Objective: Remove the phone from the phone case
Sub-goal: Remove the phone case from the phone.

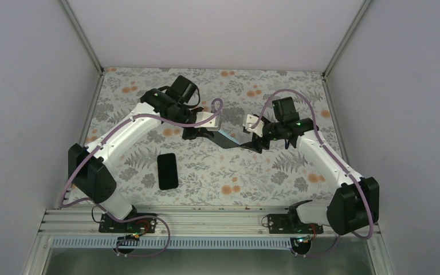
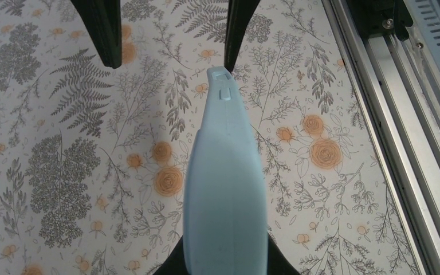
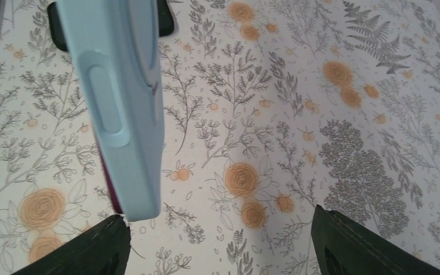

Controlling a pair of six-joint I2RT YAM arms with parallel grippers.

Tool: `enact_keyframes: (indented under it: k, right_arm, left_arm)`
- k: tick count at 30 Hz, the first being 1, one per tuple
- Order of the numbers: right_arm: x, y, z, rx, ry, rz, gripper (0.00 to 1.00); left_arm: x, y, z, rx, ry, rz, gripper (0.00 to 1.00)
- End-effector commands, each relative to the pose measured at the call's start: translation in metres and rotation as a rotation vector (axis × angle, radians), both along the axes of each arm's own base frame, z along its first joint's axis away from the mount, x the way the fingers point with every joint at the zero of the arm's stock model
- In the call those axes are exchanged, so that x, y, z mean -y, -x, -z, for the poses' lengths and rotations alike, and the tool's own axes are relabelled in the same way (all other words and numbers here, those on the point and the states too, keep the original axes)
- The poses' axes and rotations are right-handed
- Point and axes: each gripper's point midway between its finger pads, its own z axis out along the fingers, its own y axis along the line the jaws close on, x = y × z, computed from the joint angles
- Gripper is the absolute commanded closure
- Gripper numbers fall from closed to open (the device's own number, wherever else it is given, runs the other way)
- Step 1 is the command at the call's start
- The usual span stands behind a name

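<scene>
The black phone (image 1: 167,171) lies flat on the floral table, outside the case; its end shows in the right wrist view (image 3: 166,16). The light blue phone case (image 2: 224,189) is held in the air by one end in my left gripper (image 2: 224,260), which is shut on it. In the top view the case (image 1: 227,141) looks dark and spans between the left gripper (image 1: 200,133) and the right gripper (image 1: 256,143). My right gripper (image 3: 223,243) is wide open; the case's free end (image 3: 123,114) hangs just beside its left finger (image 3: 91,249).
The floral mat (image 1: 275,172) covers the table. An aluminium rail (image 1: 206,220) runs along the near edge, also seen in the left wrist view (image 2: 389,103). White walls close in the left, right and back.
</scene>
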Motion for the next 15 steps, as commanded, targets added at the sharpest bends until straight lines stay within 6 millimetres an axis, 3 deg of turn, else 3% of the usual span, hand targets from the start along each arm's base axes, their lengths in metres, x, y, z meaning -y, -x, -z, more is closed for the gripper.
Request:
enact_keyframes:
  k: [1, 8, 15]
  right_arm:
    - [-0.003, -0.015, -0.001, 0.051, -0.006, 0.029, 0.19]
    - [-0.002, -0.034, -0.001, 0.094, -0.004, 0.074, 0.2]
    - [-0.004, -0.064, -0.017, 0.156, -0.02, 0.152, 0.21]
  left_arm:
    - [0.006, 0.002, -0.013, 0.013, 0.054, 0.023, 0.98]
    - [0.007, 0.004, -0.015, 0.004, 0.064, 0.035, 0.98]
    - [0.012, 0.015, -0.012, -0.047, 0.075, 0.069, 0.98]
